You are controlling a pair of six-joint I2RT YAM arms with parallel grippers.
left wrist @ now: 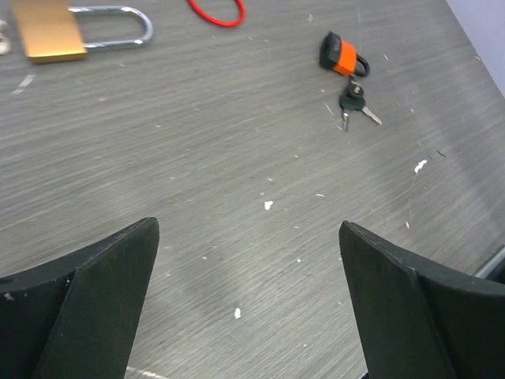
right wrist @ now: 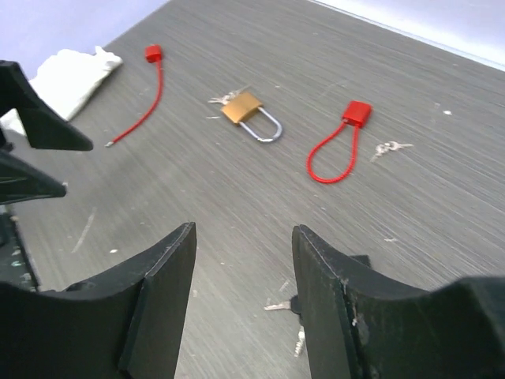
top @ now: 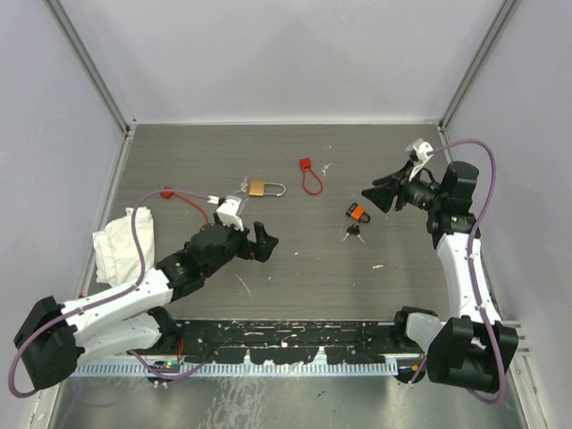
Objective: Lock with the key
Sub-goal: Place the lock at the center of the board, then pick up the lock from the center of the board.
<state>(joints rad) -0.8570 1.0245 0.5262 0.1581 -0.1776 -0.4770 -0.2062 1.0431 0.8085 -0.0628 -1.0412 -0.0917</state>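
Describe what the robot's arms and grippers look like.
The left arm and right arm have white links and black joints; a purple cable loops along each. The left gripper and right gripper are black, with broad wedge-shaped fingers.

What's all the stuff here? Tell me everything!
brass padlock: one, gold, far middle
pale keys: one bunch, silver, beside brass padlock
looped cable lock: one, red, right of brass padlock
loose keys: one bunch, silver, right of looped cable lock
cloth: one, white, left edge
unlooped cable lock: one, red, left, near cloth
small padlock: one, orange and black, right
the key: one bunch, dark heads, beside small padlock
left gripper: one, black, open, empty
right gripper: one, black, open, near the key
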